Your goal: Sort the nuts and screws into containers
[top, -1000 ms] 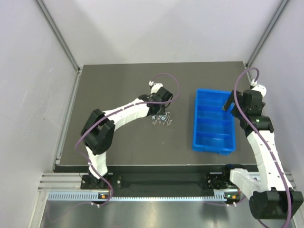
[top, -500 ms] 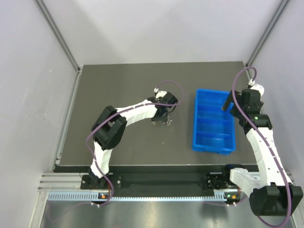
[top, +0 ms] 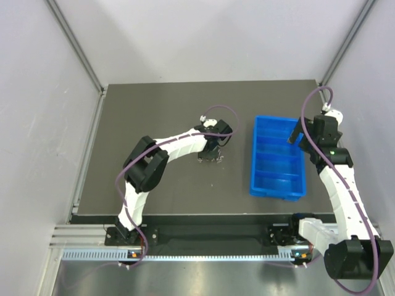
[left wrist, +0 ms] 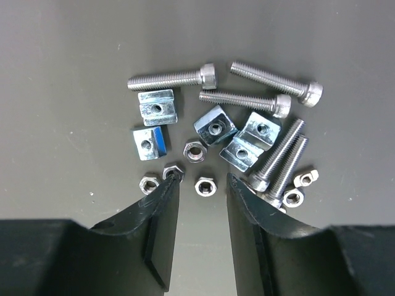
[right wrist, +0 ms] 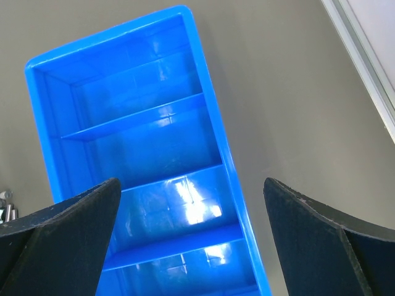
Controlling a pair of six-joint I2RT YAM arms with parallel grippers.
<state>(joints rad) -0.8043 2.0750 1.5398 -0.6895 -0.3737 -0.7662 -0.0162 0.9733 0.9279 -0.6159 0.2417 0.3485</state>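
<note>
On the dark counter (top: 154, 111), near the centre, the loose hardware is gathered in one small pile, with the left end effector (left wrist: 203, 185) lowered over its near edge. Its fingers are spread only a little. One of the nuts (left wrist: 204, 187) lies flat in the gap between them, not yet pinched. A second nut is touched or nearly touched by the left fingertip, and the heads of two screws (left wrist: 281, 151) lie just beside the right one. Three more screws lie along the far side of the pile, and several square plates (left wrist: 156, 106) with threaded holes are scattered among them. All of these pieces are judged to be hard, light and smooth. The screws are likely to roll, and the nuts to skid or flip if they are pushed sideways. A nut is best taken across two opposite flats while it lies flat. A screw is best taken across the middle of its shaft. Neighbours could be dragged along where the pieces are this crowded. Further right, well apart from the pile, the containers (top: 253, 154) are seen as one blue tray with compartments in a row. No piece is seen in the compartments that show. At the far right, the right end effector (right wrist: 191, 185) is held above the tray's far end with its fingers spread wide and nothing between them.
</note>
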